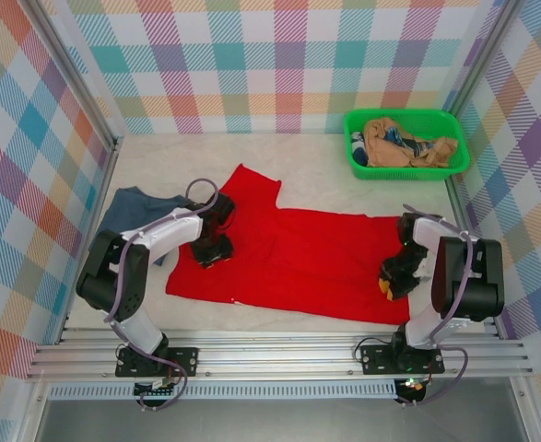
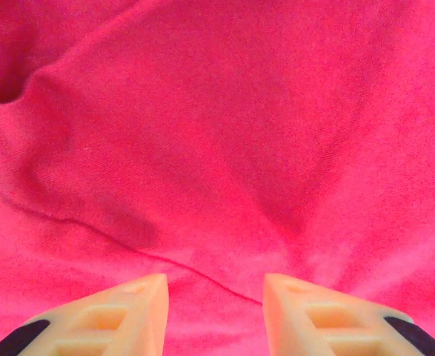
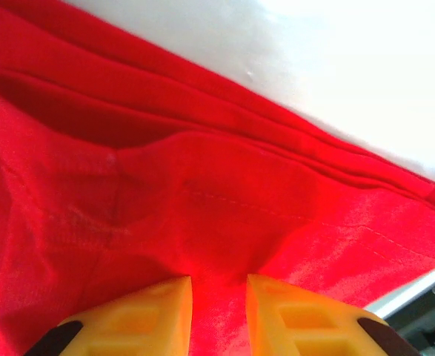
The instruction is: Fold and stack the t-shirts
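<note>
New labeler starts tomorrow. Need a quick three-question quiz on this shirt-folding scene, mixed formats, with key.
1. True or false: the slate-blue t-shirt lies on top of the red t-shirt.
2. Where does the green basket sit? A) far right corner of the table; B) near left corner; C) on the red t-shirt.
3. In the wrist views, which cloth lies at the fingertips of the left gripper and the right gripper?

Key: 1 false, it lies off the red one's left side. 2 A. 3 the red t-shirt.
</note>
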Robot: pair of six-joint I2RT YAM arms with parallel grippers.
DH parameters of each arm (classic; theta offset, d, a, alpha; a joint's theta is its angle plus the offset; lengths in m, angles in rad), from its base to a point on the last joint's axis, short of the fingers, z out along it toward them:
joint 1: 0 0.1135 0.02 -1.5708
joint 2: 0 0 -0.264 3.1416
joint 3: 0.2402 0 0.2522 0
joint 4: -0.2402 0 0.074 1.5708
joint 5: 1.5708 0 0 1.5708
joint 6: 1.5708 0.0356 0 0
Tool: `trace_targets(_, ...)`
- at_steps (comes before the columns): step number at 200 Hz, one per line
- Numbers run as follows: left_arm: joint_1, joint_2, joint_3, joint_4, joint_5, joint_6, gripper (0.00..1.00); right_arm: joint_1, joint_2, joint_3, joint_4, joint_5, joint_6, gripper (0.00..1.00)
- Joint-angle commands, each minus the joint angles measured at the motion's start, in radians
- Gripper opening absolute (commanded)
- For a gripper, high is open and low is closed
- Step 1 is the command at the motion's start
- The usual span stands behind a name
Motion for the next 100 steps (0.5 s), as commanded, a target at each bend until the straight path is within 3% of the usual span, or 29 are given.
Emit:
trace_targets(1, -0.011, -0.041, -0.009, -0.042, 0.024, -0.006, 0.39, -0.003, -0.015, -0.027, -0.033, 0.033, 0.033, 0.27)
trace_targets(30, -0.01, -0.032, 0.011, -0.04, 0.026, -0.011, 0.39, 0.0, -0.012, 0.143, 0.008, 0.114, -0.13, 0.32)
trace_targets(57, 0.011, 0.004, 0.154, -0.057, 0.021, -0.007, 0.39, -0.009, -0.044, 0.327, 0.043, 0.157, -0.312, 0.5)
trace_targets(78, 0.055, 0.073, 0.285, -0.027, 0.034, 0.0, 0.4, -0.054, 0.04, 0.449, 0.052, 0.142, -0.4, 0.49)
trace_targets(100, 0.11, 0.193, 0.448, 0.011, 0.043, 0.018, 0.4, -0.103, 0.129, 0.485, 0.198, 0.054, -0.454, 0.48)
